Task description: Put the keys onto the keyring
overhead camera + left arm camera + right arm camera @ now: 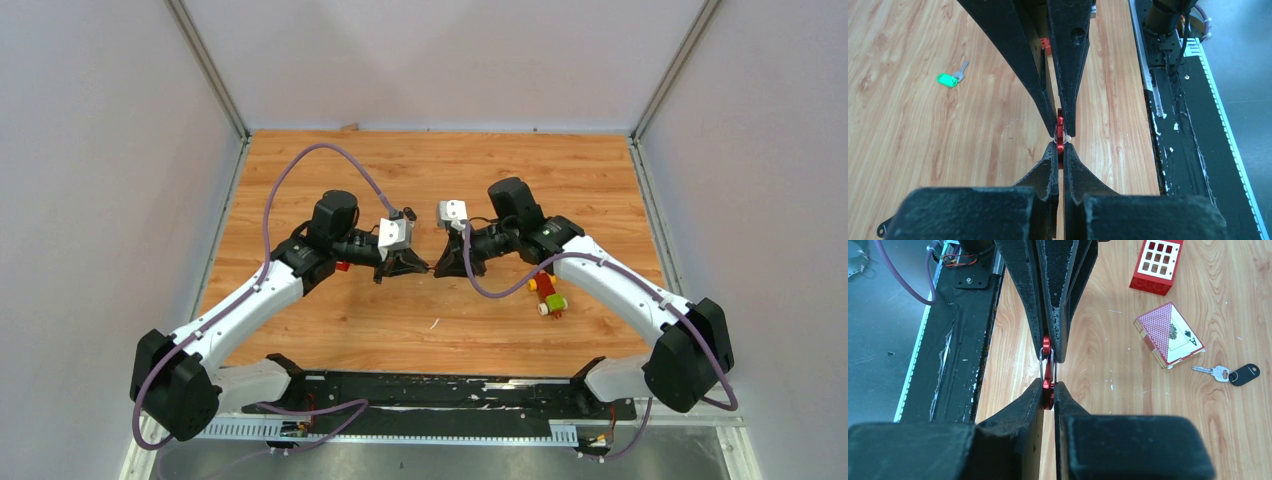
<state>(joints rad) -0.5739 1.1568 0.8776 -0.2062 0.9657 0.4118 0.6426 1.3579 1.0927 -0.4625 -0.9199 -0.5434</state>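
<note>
Left end effector (pixel 1060 146) and right end effector (pixel 1049 385) clamp the keyring (pixel 1059 131) (green key (pixel 950 78), black key (pixel 1235 374) lie loose).

Probably a lab: walled wooden table (pixel 440 170), bolted robot arms (pixel 240 305).

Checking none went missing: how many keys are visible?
2. The green-headed key lies on the wooden table, left wrist view; the black-headed key near the card box, right wrist view. Others may be hidden.
</note>
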